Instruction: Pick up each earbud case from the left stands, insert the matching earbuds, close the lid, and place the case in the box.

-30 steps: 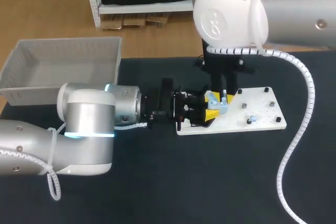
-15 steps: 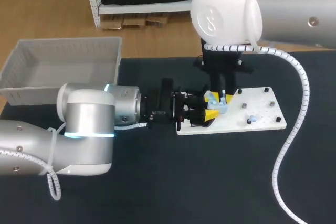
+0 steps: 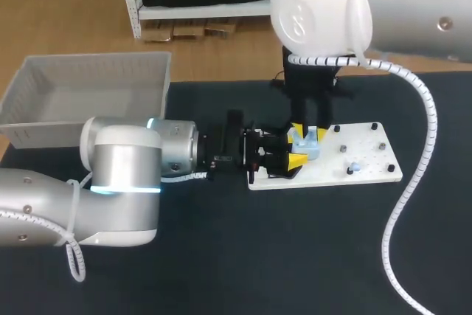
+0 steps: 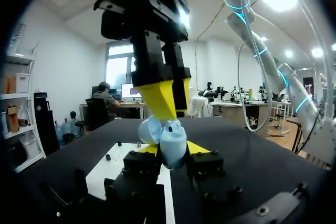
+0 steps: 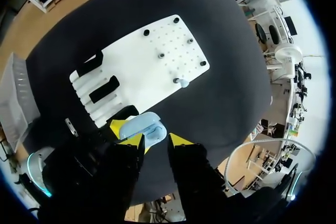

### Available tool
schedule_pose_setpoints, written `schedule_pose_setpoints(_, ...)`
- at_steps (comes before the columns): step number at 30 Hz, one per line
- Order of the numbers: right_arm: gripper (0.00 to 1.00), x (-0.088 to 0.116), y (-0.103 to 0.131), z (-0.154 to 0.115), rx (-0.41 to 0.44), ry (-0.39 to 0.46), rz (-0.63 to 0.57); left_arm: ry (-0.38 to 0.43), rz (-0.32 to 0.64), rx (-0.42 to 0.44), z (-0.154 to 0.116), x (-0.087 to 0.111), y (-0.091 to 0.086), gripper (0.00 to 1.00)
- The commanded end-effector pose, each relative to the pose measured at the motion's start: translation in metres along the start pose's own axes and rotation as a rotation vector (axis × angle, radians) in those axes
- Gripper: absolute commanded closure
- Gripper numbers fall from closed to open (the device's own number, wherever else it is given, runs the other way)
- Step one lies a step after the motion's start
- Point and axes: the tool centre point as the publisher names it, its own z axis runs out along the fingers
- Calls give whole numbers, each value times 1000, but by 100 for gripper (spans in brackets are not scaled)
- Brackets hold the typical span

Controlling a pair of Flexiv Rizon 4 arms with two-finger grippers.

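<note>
I have a table [image 3: 280, 256] under a dark, near-black covering. On it a white base plate [image 3: 369, 158] lies flat, at about two o'clock from the table's middle in the head view, its long side running roughly from nine to three. The plate is drilled with a grid of small holes. Black studs stand up from it: one stud [image 3: 375, 127] at its one o'clock corner, another [image 3: 390, 168] near its four o'clock corner, and two more further in.
</note>
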Motion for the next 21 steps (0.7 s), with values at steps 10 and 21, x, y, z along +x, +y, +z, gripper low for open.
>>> schedule_pose_setpoints(10,57,-2,-67,-15,-243,-142,-123,3,-2,1,0,0,1,100)
schedule_pose_setpoints(21,52,-20,-100,-9,-380,-219,-139,-16,32,-9,2,-6,1,100)
